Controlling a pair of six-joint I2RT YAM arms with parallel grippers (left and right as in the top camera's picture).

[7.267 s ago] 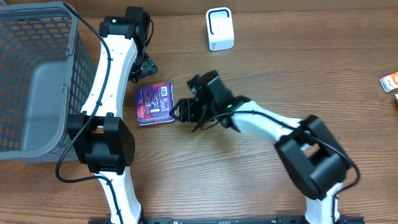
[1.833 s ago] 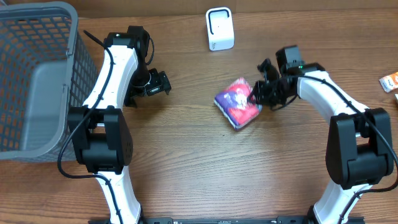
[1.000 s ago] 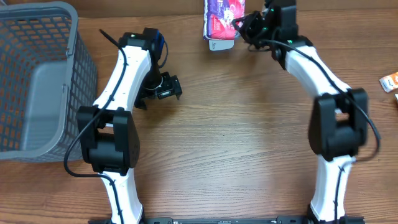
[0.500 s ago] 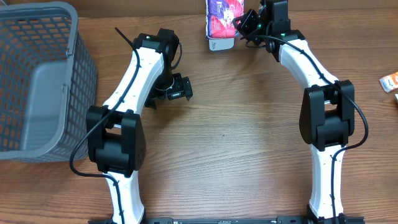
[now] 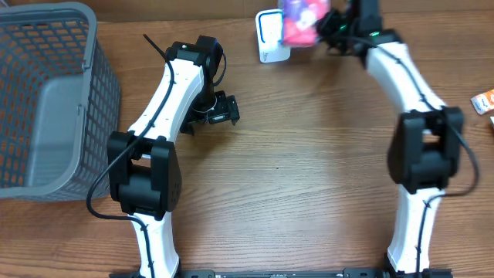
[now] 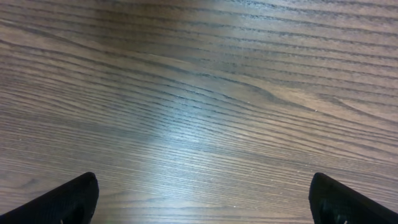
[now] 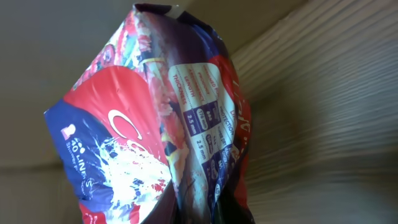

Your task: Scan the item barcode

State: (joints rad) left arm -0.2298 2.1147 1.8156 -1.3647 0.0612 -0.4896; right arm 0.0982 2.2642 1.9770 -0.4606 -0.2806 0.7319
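Note:
A soft red, pink and purple packet (image 5: 301,18) is held up at the back of the table, just right of the white scanner stand (image 5: 268,34). My right gripper (image 5: 330,25) is shut on the packet's right edge. In the right wrist view the packet (image 7: 155,124) fills the left and middle of the frame, its crumpled end pinched at the bottom; no barcode shows on it there. My left gripper (image 5: 222,113) stands open low over bare wood, its two dark fingertips (image 6: 68,199) far apart with nothing between them.
A grey mesh basket (image 5: 46,93) takes up the far left of the table. A small orange and white pack (image 5: 484,101) lies at the right edge. Bare wooden tabletop (image 5: 293,170) spreads between the two arms.
The right gripper has shifted the packet to the right, off the scanner's front, which now shows. The left arm has stayed where it was half a second ago.

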